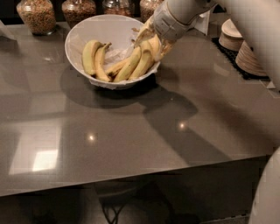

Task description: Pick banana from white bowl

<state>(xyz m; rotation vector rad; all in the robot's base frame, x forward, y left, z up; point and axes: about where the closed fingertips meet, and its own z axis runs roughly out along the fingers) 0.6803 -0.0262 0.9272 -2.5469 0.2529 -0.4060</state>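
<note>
Take the white bowl [73,40] as your reference: it sits on the dark grey countertop [131,135], and every banana in view lies inside it on a crumpled white paper lining [117,53]. Your gripper [152,38] is at the bowl's right rim, reaching in from the right at the end of the pale arm [183,9], and it sits right over the raised upper ends of the bananas that lean against that rim. The banana [144,63] you are after is the long, slim yellow one on the bowl's right side; it slants from the bowl's near wall up toward the right rim, and its top end meets the gripper. You cannot tell from this view whether the gripper is open or closed, nor whether it grips the banana or only touches it. A second long banana [130,66] lies pressed against the first, just toward the bowl's middle, with a small thin banana [114,68] next to that. A shorter, plumper pair of bananas [94,59] rests on the bowl's left side. Behind the bowl stand glass jars [37,15] of grain, and well off to the bowl's right are stacked plates [250,57].
</note>
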